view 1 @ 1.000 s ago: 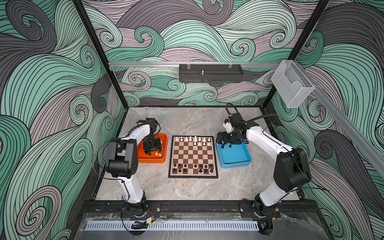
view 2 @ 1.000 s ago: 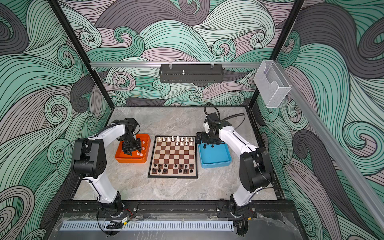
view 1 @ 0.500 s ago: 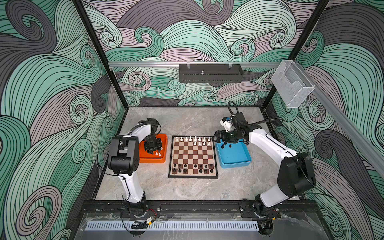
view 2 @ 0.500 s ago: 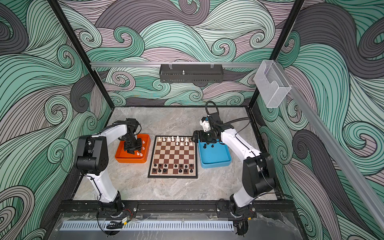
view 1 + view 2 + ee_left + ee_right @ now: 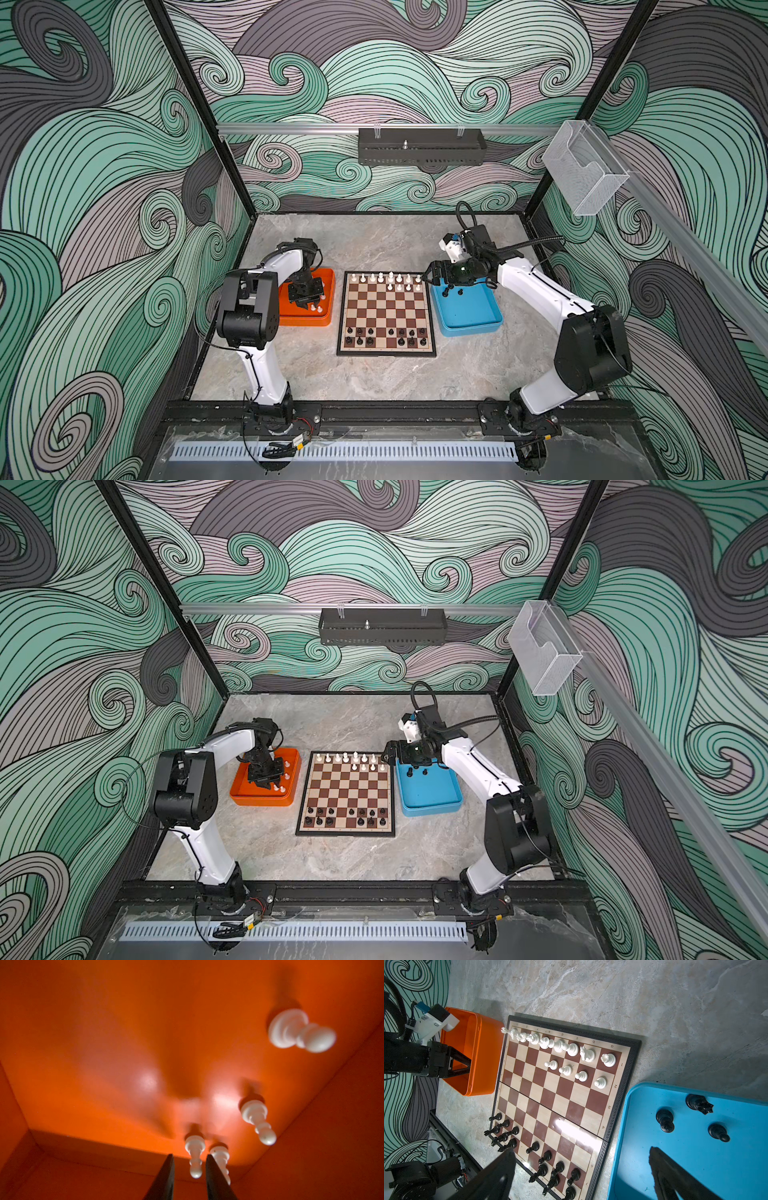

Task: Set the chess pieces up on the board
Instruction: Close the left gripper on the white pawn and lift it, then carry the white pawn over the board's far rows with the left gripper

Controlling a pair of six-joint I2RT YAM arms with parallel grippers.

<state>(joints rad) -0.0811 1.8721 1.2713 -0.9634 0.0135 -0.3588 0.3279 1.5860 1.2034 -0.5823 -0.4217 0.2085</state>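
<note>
The board (image 5: 386, 316) lies mid-table, shown in both top views. White chess pieces (image 5: 390, 277) fill its far ranks and black ones (image 5: 386, 336) its near ranks. My left gripper (image 5: 190, 1176) is down inside the orange tray (image 5: 307, 322). Its jaws stand narrow on either side of a white pawn (image 5: 195, 1157), with gaps still showing. Other white pieces (image 5: 257, 1120) stand close by. My right gripper (image 5: 582, 1150) is wide open and holds nothing. It hangs over the board's far right corner, by the blue tray (image 5: 695, 1167), which holds three black pieces (image 5: 665, 1120).
A black rack (image 5: 422, 147) hangs on the back wall. A white wire-mesh box (image 5: 586, 166) is fixed to the right rail. Dark frame posts stand at the back corners. Bare marble table (image 5: 374, 378) lies in front of the board.
The left jaws have narrowed around the white pawn in the orange tray. The right gripper has shifted left, from over the blue tray toward the board's far right corner, still open.
</note>
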